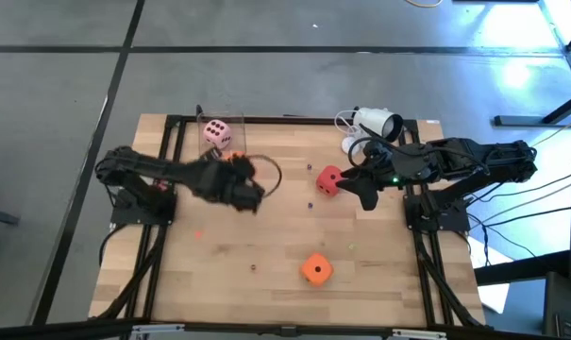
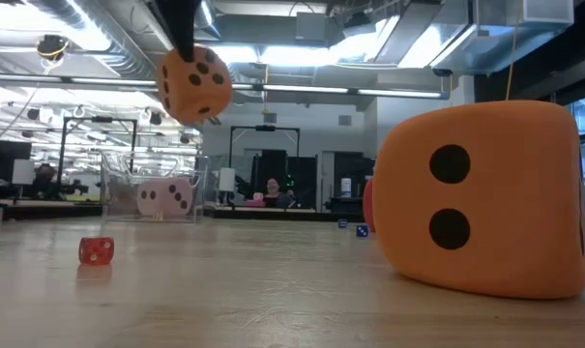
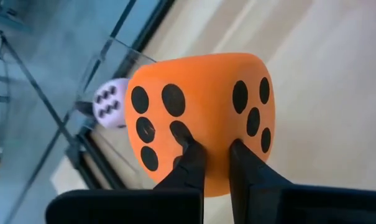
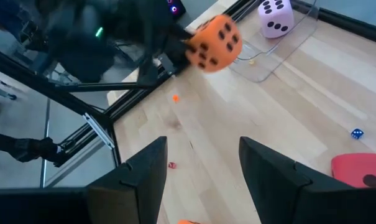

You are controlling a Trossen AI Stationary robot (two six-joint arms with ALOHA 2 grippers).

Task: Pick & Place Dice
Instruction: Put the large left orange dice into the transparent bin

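Left jaws (image 3: 210,155) pinch orange die (image 3: 200,112) aloft.

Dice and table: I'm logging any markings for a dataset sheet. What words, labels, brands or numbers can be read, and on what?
No readable words, labels, brands or numbers.
Lifted orange die, pinched in the left claw: pips only.
Orange die on the table: two pips showing.
Pale pink die: pips only.

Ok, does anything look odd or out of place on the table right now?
Only the grip: the left gripper pinches just a corner of the orange die, which hangs tilted above the table. The pink die, red die and second orange die look fine.
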